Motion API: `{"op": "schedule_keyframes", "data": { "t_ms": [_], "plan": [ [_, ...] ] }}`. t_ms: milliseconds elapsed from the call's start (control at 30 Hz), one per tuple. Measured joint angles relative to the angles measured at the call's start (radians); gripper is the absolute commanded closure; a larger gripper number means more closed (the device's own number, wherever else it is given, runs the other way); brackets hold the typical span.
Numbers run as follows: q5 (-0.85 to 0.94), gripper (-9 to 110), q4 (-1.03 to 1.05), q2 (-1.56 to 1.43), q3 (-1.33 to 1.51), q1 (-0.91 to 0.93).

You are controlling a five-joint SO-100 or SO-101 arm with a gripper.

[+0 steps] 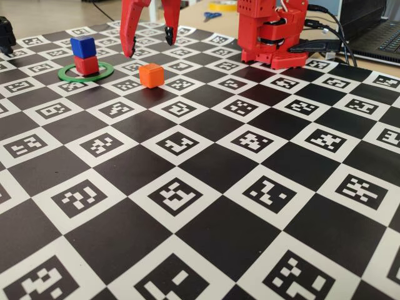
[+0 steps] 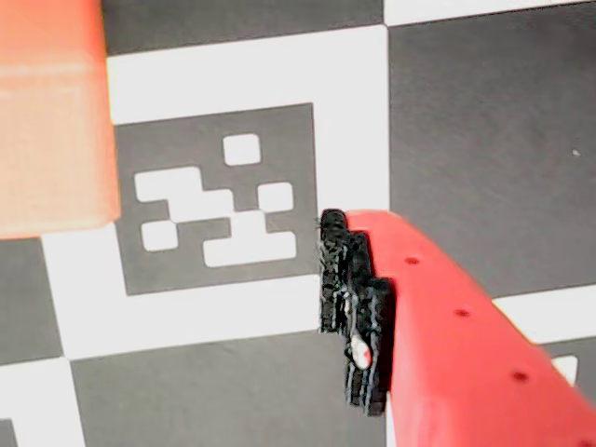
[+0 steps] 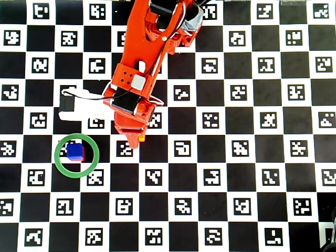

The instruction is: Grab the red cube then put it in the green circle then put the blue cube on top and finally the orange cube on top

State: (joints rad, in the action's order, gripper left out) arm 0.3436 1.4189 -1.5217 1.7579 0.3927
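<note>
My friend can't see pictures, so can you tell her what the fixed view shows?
A blue cube sits stacked on a red cube inside a green circle on a checkered marker board. Right of it, an orange cube rests on the board below the red arm's open gripper, which hangs just above.

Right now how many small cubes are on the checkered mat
3. The matte red cube sits inside the flat green ring, the deep-blue cube rests on it, and the bright-orange cube lies on the mat beside the ring.
</note>
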Motion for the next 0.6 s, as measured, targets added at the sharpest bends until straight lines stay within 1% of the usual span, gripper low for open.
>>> {"op": "schedule_keyframes", "data": {
  "t_ms": [600],
  "plan": [
    [-0.029, 56, -0.175, 0.000, 0.115, -0.025]
  ]
}}
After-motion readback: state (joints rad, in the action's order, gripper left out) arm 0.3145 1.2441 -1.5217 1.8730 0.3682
